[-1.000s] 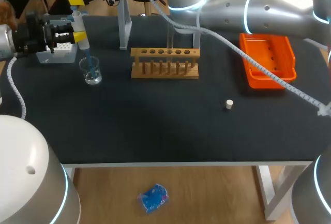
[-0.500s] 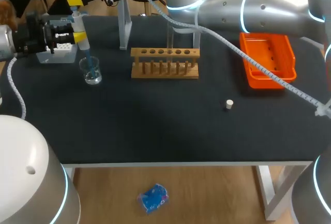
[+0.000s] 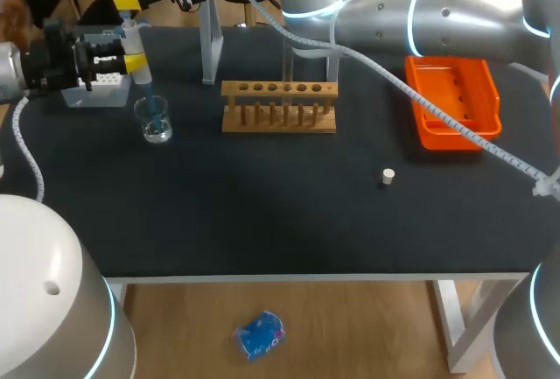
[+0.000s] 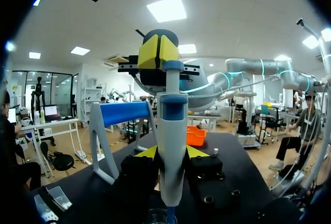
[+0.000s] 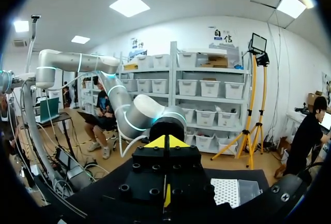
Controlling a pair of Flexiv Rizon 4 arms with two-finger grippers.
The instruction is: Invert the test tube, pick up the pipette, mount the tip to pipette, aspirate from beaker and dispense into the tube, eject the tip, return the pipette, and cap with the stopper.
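While the left tool (image 4: 171, 154) grips it from both sides at mid-body, the pipette (image 3: 134, 42) stands upright over the beaker (image 3: 154, 122). It has a white barrel with a blue collar near the top, narrowing downward to a translucent blue tip (image 3: 147, 99). That tip reaches down inside the clear glass beaker; whether it touches liquid cannot be told. The right arm reaches across from the far side, and the right tool (image 4: 159, 51) has its two yellow tips pressed together with nothing between them. It sits right on top of the pipette's blue plunger button (image 4: 172, 65).

The beaker stands near the left edge of the black tabletop (image 3: 262, 213). Just behind it lies a white tip box (image 3: 94, 92), close to the left tool's body. A pale pipette stand (image 3: 210, 46) rises near the far edge, beside the pipette. To its right is the wooden test tube rack (image 3: 278, 106), well apart from the beaker. An orange tray (image 3: 455, 125) lies toward the right edge. A small white stopper (image 3: 388, 176) sits alone between the rack and the front edge. The whole front half of the tabletop, from the beaker across to the stopper, is bare dark surface, and the right arm's long link spans above the far side.
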